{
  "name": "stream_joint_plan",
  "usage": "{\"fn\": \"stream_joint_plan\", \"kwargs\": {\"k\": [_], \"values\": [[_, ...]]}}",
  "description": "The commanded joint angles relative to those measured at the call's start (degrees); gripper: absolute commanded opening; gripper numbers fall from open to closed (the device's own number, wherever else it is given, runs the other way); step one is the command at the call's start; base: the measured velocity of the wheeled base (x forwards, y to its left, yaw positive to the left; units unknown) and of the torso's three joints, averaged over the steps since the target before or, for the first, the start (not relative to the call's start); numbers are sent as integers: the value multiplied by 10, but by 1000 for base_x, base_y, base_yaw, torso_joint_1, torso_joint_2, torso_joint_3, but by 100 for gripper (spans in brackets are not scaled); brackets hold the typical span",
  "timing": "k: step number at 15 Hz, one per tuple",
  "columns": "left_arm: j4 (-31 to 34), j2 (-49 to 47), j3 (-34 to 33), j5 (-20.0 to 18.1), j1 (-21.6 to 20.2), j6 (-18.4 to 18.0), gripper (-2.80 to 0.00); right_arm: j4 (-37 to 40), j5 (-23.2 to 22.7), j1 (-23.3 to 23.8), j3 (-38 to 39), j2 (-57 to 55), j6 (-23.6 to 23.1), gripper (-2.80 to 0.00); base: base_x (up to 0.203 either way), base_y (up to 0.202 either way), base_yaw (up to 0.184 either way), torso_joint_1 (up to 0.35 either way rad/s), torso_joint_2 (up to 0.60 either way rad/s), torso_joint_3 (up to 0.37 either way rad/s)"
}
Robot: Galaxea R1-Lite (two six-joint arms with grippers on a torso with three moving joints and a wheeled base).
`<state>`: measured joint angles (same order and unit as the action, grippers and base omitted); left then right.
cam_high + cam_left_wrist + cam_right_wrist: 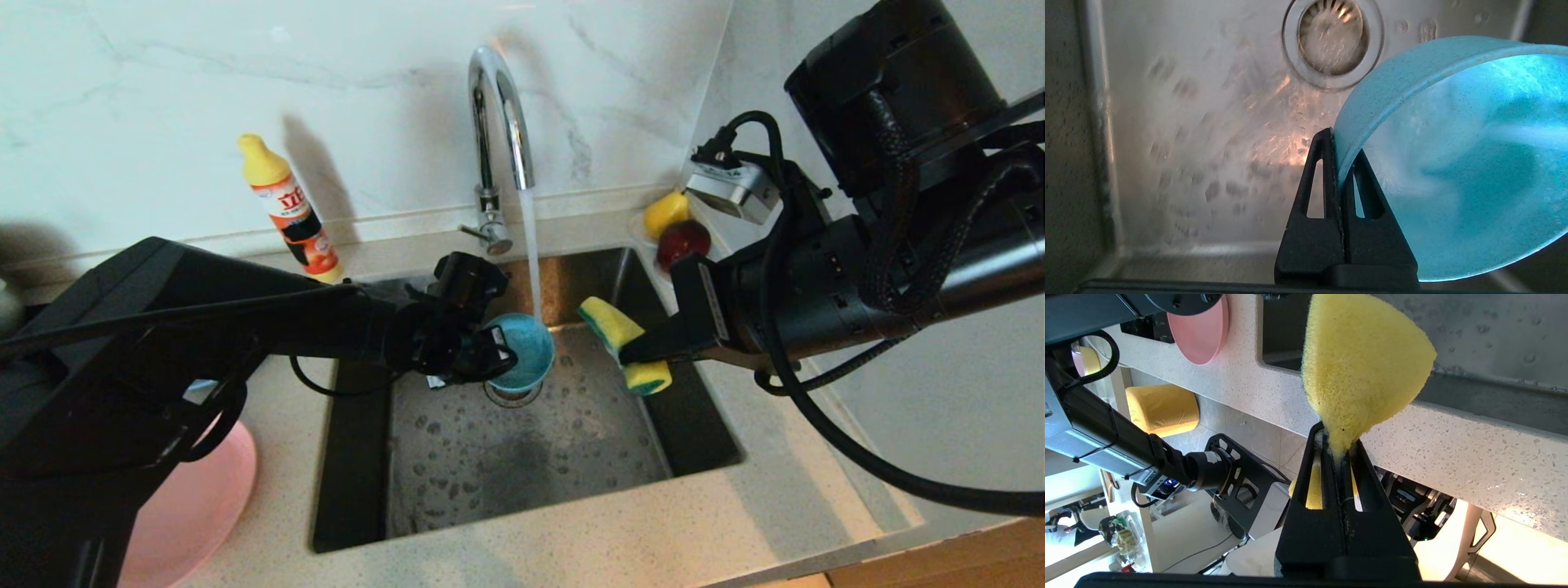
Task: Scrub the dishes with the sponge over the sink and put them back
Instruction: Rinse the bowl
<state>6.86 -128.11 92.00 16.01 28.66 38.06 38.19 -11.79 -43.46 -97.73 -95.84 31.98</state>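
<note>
**Now rinsing the teal bowl under the tap**

Right now I have the teal bowl [521,351] pinched by its rim in the left gripper [490,355], tilted over the sink [522,457] drain with the tap [498,106] stream running into it. It looks light and rigid but wet, so probably slippery; the thin rim is my only hold. My right gripper [633,353] is clamped on the soft, bent sponge [624,343] just beside it.
</note>
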Motion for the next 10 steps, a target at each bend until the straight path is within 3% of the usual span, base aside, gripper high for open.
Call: {"fn": "stream_joint_plan", "kwargs": {"k": [1, 6, 10], "values": [[4, 6, 0, 1, 0, 3, -280, 2, -1, 0, 1, 1, 2, -280, 0, 0, 0, 0, 0, 0], [15, 21, -10, 0, 1, 9, -280, 2, 0, 0, 1, 4, 1, -280, 0, 0, 0, 0, 0, 0], [4, 107, -79, 25, 1, 1, -280, 2, 2, 1, -4, 10, 2, -280, 0, 0, 0, 0, 0, 0]]}}
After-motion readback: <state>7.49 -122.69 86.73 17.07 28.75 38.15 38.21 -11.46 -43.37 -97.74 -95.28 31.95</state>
